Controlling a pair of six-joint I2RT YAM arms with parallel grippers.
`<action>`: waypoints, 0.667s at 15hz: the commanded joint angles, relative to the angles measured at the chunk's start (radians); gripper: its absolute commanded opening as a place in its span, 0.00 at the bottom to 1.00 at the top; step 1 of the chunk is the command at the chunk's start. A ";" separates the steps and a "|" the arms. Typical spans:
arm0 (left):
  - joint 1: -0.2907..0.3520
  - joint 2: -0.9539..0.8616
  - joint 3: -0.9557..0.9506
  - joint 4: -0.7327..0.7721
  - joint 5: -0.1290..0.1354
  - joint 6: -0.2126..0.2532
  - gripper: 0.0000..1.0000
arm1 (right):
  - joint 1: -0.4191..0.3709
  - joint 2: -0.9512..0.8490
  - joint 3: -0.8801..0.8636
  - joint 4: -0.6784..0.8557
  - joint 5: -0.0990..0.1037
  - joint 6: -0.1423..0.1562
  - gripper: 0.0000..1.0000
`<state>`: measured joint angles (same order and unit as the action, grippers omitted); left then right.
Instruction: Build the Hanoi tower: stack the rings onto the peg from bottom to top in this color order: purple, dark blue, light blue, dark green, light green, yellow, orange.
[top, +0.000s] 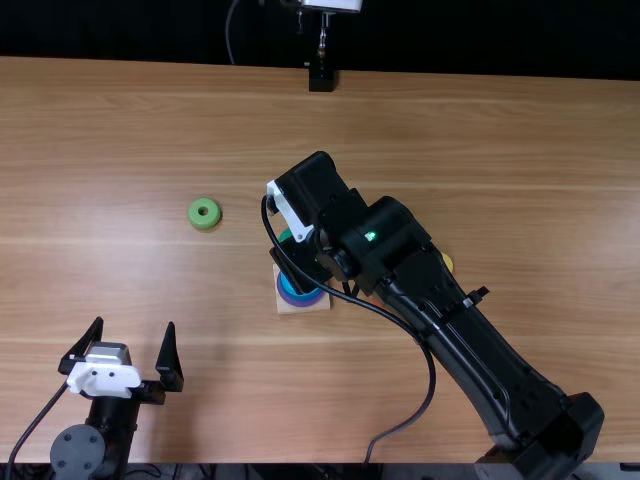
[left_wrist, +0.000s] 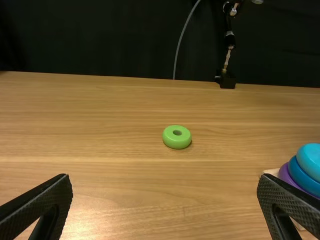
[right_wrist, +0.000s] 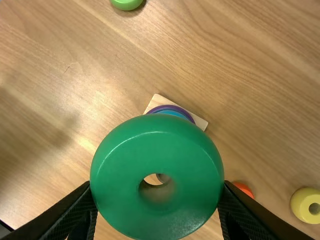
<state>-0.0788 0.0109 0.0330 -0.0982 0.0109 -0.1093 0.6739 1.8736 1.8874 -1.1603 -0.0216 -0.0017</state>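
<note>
The light brown wooden desk (top: 480, 140) carries a pale square base (top: 300, 309) below the right pincer (top: 300, 265), a light green ring (top: 204, 201) to its left, beyond the left pincer (top: 134, 324), and, to its right, an orange ring (right_wrist: 244, 188) and, farther off, a yellow ring (right_wrist: 300, 204).

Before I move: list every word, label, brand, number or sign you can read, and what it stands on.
None that I can read.
Dark green ring, light green ring, yellow ring, pale wooden base: no readable marks.
Right arm: a lit green spot, too small to tell whether it forms a sign.
</note>
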 joint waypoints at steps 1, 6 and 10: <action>0.001 -0.011 -0.033 -0.005 0.002 0.004 1.00 | 0.003 0.016 0.012 -0.010 0.007 -0.006 0.00; 0.001 -0.011 -0.033 -0.005 0.002 0.004 1.00 | 0.001 0.016 0.012 -0.019 0.009 -0.007 0.00; 0.001 -0.011 -0.033 -0.005 0.002 0.004 1.00 | 0.001 0.016 0.010 -0.019 0.012 -0.004 0.41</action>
<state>-0.0788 0.0109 0.0330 -0.0978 0.0113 -0.1085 0.6739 1.8736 1.8874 -1.1759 -0.0124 -0.0017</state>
